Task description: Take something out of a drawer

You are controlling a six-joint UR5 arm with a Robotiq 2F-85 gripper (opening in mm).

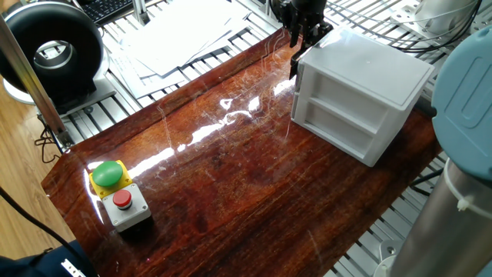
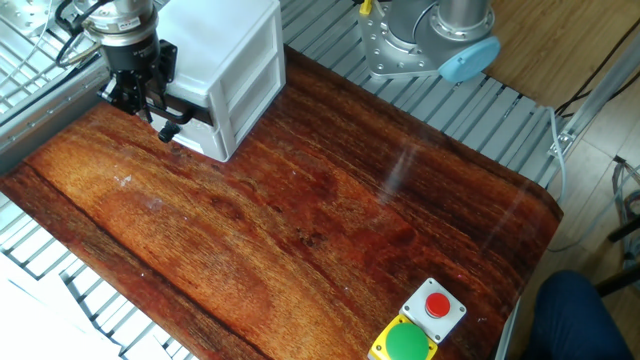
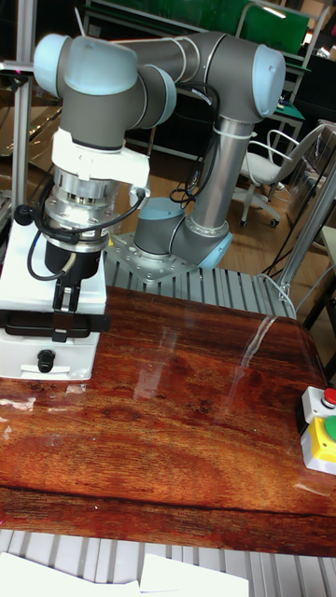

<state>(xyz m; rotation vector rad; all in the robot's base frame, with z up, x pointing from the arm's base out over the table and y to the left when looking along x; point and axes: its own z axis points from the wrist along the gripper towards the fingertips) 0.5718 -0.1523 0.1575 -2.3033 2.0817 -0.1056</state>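
On the glossy wooden table (image 1: 231,177), your gripper (image 3: 67,300) is standing at the drawer's front; its fingers look narrow, probably positioned for gripping the handle.

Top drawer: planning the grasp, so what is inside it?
No contents visible. The drawer shows only a dark strip below the gripper; the cabinet top and gripper hide its inside.

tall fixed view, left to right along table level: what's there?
white cabinet with the gripper at its upper drawer → bare stretch of wooden table → button box at the right edge.
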